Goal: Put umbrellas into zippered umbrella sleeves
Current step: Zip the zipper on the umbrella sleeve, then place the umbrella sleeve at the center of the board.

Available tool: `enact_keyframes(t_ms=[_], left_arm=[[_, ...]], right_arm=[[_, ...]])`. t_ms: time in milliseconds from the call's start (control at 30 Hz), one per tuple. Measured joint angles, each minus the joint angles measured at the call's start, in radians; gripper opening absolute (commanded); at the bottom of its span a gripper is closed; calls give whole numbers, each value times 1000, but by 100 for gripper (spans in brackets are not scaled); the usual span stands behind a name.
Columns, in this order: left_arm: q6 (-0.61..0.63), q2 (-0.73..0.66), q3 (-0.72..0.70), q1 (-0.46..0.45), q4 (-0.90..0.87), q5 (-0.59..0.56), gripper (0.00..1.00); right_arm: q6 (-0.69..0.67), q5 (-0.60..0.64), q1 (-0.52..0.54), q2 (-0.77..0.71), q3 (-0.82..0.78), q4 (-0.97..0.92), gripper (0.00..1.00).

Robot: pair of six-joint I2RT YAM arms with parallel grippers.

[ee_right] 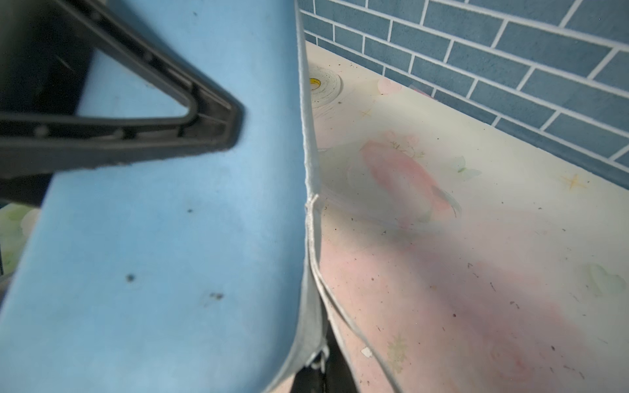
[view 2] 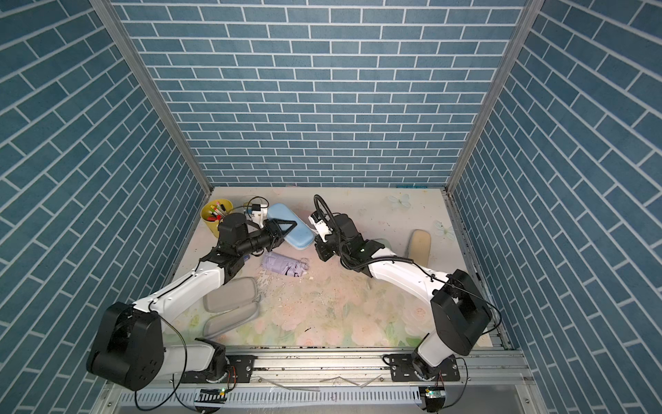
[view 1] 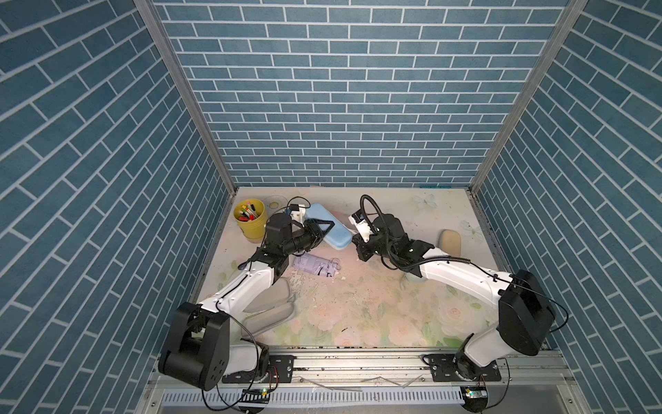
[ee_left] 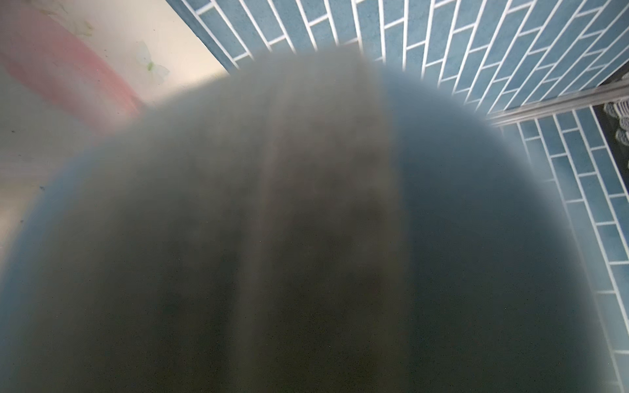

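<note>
A closed light blue umbrella sleeve is held up over the table, left of centre. My left gripper is shut on it, with one black triangular finger flat on its top. The sleeve fills the left wrist view as a blur. My right gripper is at the sleeve's right end, shut on its zipper pull. A lilac umbrella lies on the table in front of the sleeve. An open sleeve with a grey inside lies partly under my left arm. A beige sleeve is at the right.
A yellow cup of pens stands at the back left beside my left wrist. A tape roll lies behind the blue sleeve. A mint shape shows under my right forearm. Blue brick walls enclose the floral table on three sides.
</note>
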Motion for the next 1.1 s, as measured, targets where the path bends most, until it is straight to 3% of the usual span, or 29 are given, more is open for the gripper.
enact_keyframes(t_ms=[133, 167, 233, 267, 433, 500, 567, 633, 833, 900, 967, 1033, 1100], left_arm=[[64, 14, 24, 4, -35, 56, 0], [76, 21, 28, 5, -37, 73, 0], [99, 38, 40, 8, -53, 101, 0], [120, 44, 49, 12, -80, 121, 1], [227, 103, 75, 7, -211, 141, 10], [265, 165, 105, -23, -245, 117, 13], [300, 259, 163, -96, -271, 92, 16], [322, 355, 227, -177, -278, 82, 18], [346, 665, 465, -375, -290, 68, 24], [349, 750, 536, -412, -301, 68, 35], [359, 825, 604, -434, -328, 66, 59], [380, 875, 663, -445, -378, 58, 76], [426, 870, 709, -446, -447, 35, 86]], right_arm=[[-38, -43, -16, -5, 14, -51, 0], [-42, -57, -19, -5, 22, -70, 5], [-32, -76, -29, -5, 39, -120, 25], [-27, -74, -39, -5, 45, -145, 28], [14, 49, -121, -103, -22, -230, 33], [34, 137, -138, -188, -80, -262, 30], [72, 229, -152, -259, -106, -300, 11], [137, 279, -174, -277, -98, -331, 1], [254, 269, -296, -207, -12, -455, 2], [270, 248, -299, -212, -12, -467, 9], [289, 217, -299, -219, -12, -470, 16], [298, 187, -299, -222, -12, -470, 23], [311, 162, -299, -220, -12, -470, 28]])
